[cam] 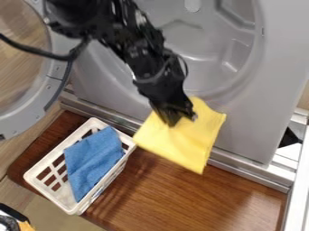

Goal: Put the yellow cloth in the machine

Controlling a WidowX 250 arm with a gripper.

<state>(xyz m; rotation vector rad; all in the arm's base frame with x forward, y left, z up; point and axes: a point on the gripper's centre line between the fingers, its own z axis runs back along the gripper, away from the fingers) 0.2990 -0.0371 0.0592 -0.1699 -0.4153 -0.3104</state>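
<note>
The black gripper (pixel 175 118) hangs at the centre, below the round opening of the grey machine (pixel 202 58). It is shut on the upper part of the yellow cloth (pixel 187 142), which spreads out around and below the fingertips, in front of the machine's lower front edge. The cloth's left corner lies beside the rim of the white basket, and whether they touch I cannot tell. Behind the arm, the drum opening is partly hidden.
A white basket (pixel 43 184) with a blue cloth (pixel 93 158) in it stands on the brown wooden board (pixel 181 198) at lower left. The machine's round door (pixel 45 92) is swung open at the left. A white frame (pixel 300 189) runs along the right edge.
</note>
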